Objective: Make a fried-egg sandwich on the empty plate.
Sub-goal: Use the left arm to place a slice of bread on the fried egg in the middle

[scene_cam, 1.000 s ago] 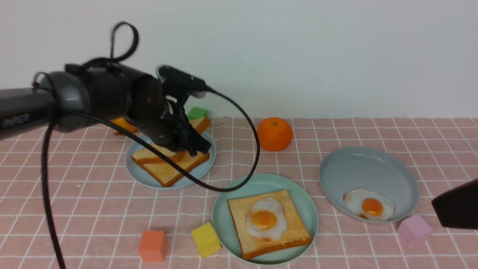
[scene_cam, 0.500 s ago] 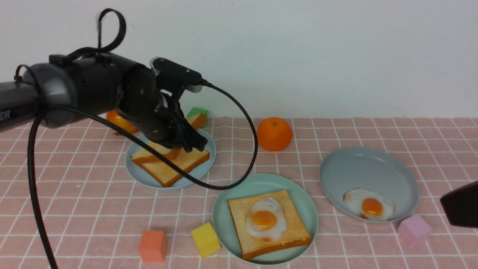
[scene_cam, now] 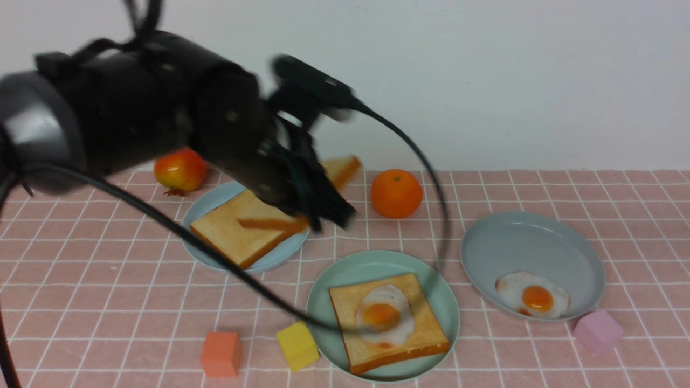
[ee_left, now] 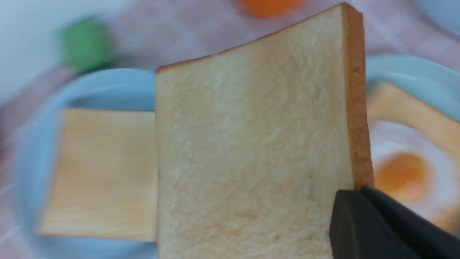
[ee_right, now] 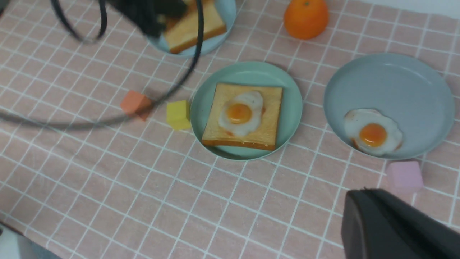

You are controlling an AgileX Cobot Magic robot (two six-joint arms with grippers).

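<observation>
My left gripper (scene_cam: 323, 213) is shut on a toasted bread slice (scene_cam: 339, 170) and holds it tilted in the air over the right edge of the pale blue plate (scene_cam: 215, 196). In the left wrist view the slice (ee_left: 251, 144) fills the middle of the frame, pinched at its crust by the gripper (ee_left: 359, 190). The mint-green plate (scene_cam: 442, 291) holds a bread slice (scene_cam: 426, 334) with a fried egg (scene_cam: 384, 315) on top. One more slice (scene_cam: 232, 231) lies on the pale blue plate. My right gripper (ee_right: 361, 192) is shut and empty, above the cloth near the pink cube.
A grey-blue plate (scene_cam: 528, 242) at the right holds a second fried egg (scene_cam: 532, 296). An orange (scene_cam: 396, 193) and a red-yellow fruit (scene_cam: 179, 170) sit at the back. Orange-red (scene_cam: 220, 353), yellow (scene_cam: 297, 345) and pink (scene_cam: 598, 330) cubes lie near the front.
My left gripper has lifted the top bread slice off the pale blue plate and swung it up and to the right. My right gripper has drawn back out of the front view.
</observation>
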